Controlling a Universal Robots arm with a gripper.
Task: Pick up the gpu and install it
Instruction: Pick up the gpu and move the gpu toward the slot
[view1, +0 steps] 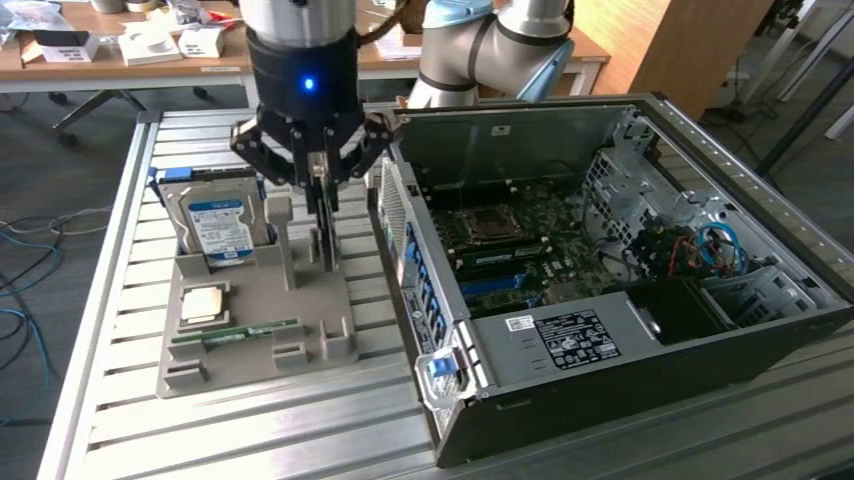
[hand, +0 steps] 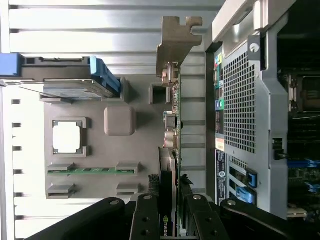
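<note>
The end effector (view1: 320, 195) hangs straight down over the grey tray (view1: 307, 330) that sits on the slatted metal worktop (view1: 267, 430), toward the exterior view's left. The gpu (view1: 327, 245) hangs upright from the end effector above that tray, on the side nearest the open computer case (view1: 561, 340), and its lower edge is clear of the tray.

In the wrist view the end effector (hand: 171, 200) has its black fingers (hand: 146, 215) on either side of the gpu (hand: 172, 125), which is seen edge-on as a thin strip, dark on one face and green-brown on the other. The fingers are drawn in narrow and look to be pinching the card at the end farthest from its metal bracket (hand: 176, 42), though the contact on one side is hard to make out.

On the same tray (hand: 140, 145), a hard drive (view1: 220, 228) with a blue and white label stands upright at the back. A square processor chip (view1: 203, 300) lies flat in a pocket in front of it, and a narrow green memory stick (view1: 254, 330) lies flat nearer the front edge. All three are apart from the fingers.

The computer case (hand: 250, 100) lies on its side just beside the tray, with its side panel off and the main board inside showing.
</note>
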